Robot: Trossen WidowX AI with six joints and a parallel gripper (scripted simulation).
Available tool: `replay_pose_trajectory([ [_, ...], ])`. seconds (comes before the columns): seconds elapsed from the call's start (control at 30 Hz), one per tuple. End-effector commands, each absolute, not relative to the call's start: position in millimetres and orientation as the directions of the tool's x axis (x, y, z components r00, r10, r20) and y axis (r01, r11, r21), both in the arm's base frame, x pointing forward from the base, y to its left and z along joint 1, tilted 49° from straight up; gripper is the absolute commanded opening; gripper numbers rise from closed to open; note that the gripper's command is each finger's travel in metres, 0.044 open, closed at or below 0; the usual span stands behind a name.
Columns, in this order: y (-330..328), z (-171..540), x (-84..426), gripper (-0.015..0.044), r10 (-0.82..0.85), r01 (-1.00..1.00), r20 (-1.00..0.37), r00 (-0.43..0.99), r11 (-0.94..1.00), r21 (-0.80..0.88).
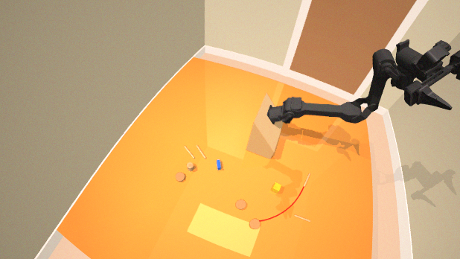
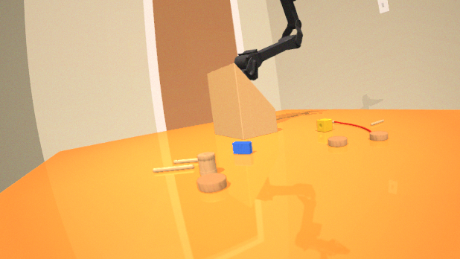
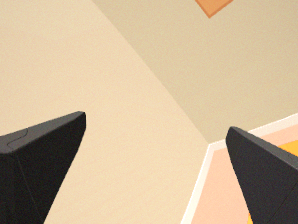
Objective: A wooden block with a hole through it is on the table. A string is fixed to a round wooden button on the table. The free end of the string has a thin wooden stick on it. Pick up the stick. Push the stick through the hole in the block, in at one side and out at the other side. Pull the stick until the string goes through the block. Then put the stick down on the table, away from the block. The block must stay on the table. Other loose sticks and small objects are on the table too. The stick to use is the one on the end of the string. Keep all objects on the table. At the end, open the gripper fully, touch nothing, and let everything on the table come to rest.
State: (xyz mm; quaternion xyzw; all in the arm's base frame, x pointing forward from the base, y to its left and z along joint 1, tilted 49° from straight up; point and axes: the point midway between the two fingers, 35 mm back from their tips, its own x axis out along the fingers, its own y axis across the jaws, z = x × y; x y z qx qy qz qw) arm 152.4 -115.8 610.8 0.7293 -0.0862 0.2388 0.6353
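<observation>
A small yellow block (image 1: pixel 276 187) (image 2: pixel 324 125) stands on the table; a small dark spot like a hole opening shows on it in the exterior view. The string's thin pale stick (image 1: pixel 307 180) lies to its right in the top view and is mostly hidden behind it in the exterior view. The red string (image 1: pixel 290 207) (image 2: pixel 353 124) curves from that stick to a round wooden button (image 1: pixel 254 223) (image 2: pixel 378 135). It lies outside the block. My gripper (image 3: pixel 158 127) is wide open and empty, high up and far to the right of block and stick, at the top view's right edge.
A large wooden wedge (image 1: pixel 260 139) (image 2: pixel 227 104) stands by the arm's base. A loose stick (image 1: pixel 302 218) (image 2: pixel 377 122) lies near the string. A second button (image 1: pixel 240 204) (image 2: pixel 337 141) is nearby. A blue piece (image 1: pixel 219 164) (image 2: pixel 242 147), a spool (image 1: pixel 190 166) (image 2: pixel 207 164), another button (image 1: pixel 180 176) and two sticks lie farther left.
</observation>
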Motion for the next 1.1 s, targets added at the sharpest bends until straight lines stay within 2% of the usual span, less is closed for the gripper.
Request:
replay_pose_trajectory([
  [0.0,-116,611,152,0.0426,0.178,-0.429,0.458,0.871,-0.178,0.886],
  [0.1,-118,609,155,0.0440,0.182,-0.418,0.460,0.869,-0.226,0.880],
  [0.27,-138,596,180,0.0440,0.196,-0.299,0.468,0.862,-0.550,0.780],
  [0.4,-161,577,209,0.0440,0.179,-0.168,0.457,0.871,-0.767,0.619],
  [0.57,-182,538,256,0.0440,0.168,0.034,0.403,0.900,-0.948,0.318],
  [0.83,-173,462,331,0.0440,0.215,0.270,0.262,0.941,-0.943,-0.196],
  [1.07,-154,416,364,0.0440,0.264,0.308,0.160,0.951,-0.842,-0.442],
])
